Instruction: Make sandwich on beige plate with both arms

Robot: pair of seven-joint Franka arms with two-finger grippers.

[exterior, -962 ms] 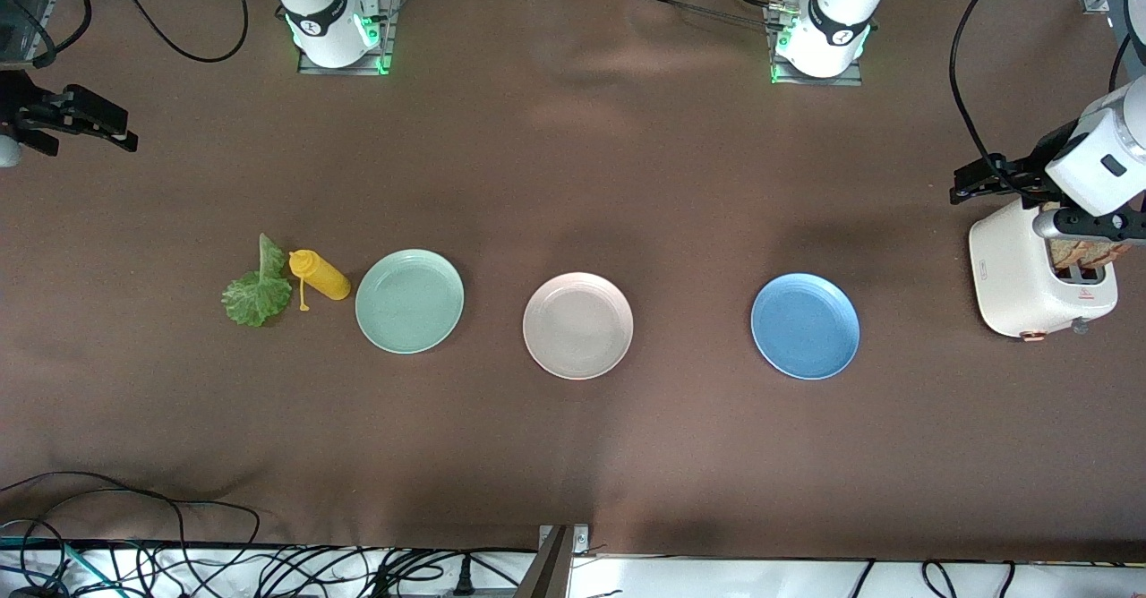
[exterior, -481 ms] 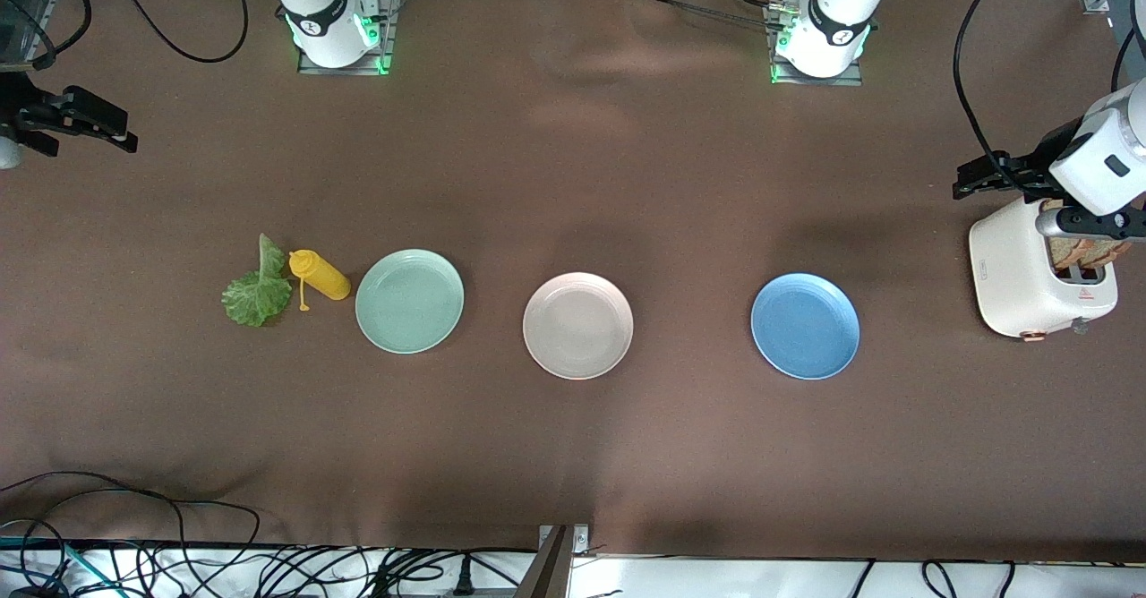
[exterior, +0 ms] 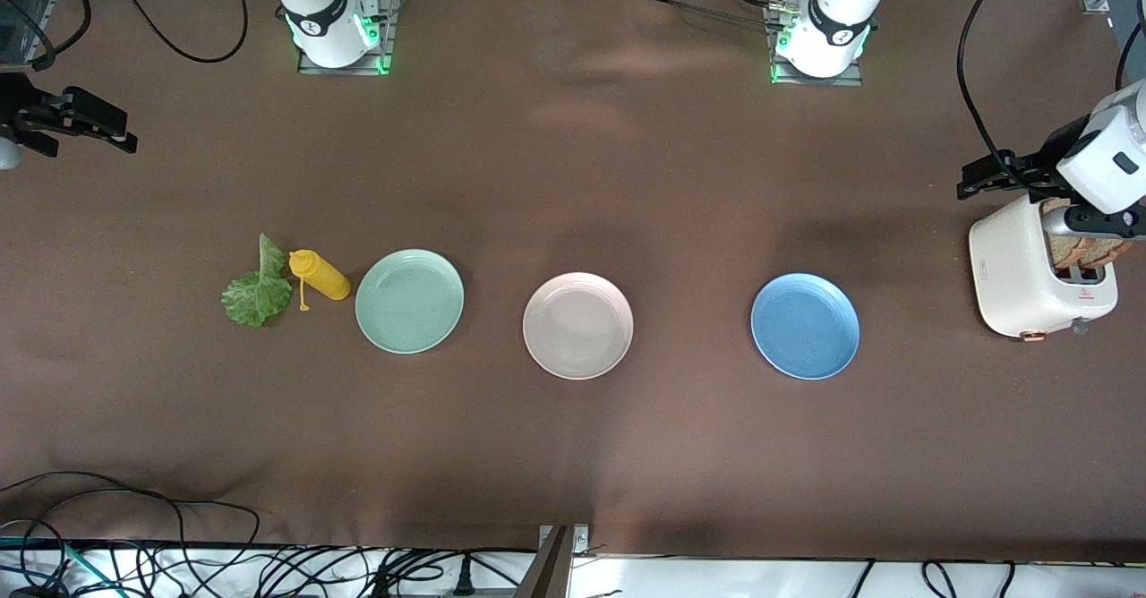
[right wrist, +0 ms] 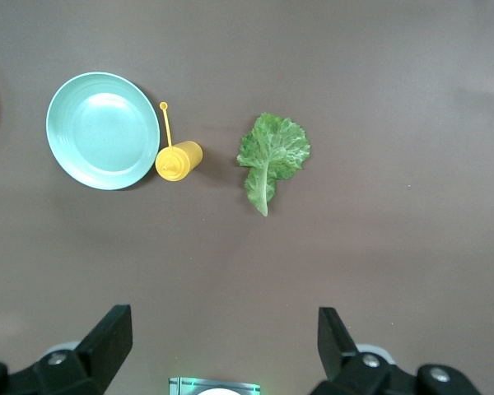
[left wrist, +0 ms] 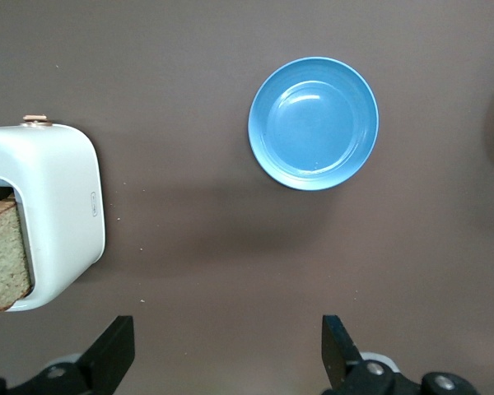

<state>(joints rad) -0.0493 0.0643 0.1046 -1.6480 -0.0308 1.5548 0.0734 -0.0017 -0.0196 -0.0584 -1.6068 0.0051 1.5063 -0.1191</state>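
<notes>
The beige plate (exterior: 577, 325) lies bare mid-table between a mint-green plate (exterior: 409, 301) and a blue plate (exterior: 805, 326). Brown bread (exterior: 1081, 250) stands in a white toaster (exterior: 1021, 267) at the left arm's end, partly hidden by that arm's wrist; it also shows in the left wrist view (left wrist: 4, 263). The lettuce leaf (exterior: 257, 289) lies flat on the table beside a yellow squeeze bottle (exterior: 320, 276). My left gripper (exterior: 980, 179) is open and empty, high up beside the toaster (left wrist: 226, 354). My right gripper (exterior: 98, 123) is open and empty, high over the right arm's end (right wrist: 222, 341).
The toaster (left wrist: 58, 214) and blue plate (left wrist: 313, 123) lie below the left wrist camera. The mint-green plate (right wrist: 103, 130), bottle (right wrist: 179, 160) and lettuce (right wrist: 272, 156) lie below the right wrist camera. Cables run along the table's front edge.
My left gripper has drifted slightly toward the left arm's end of the table, over the toaster. The right gripper has barely moved.
</notes>
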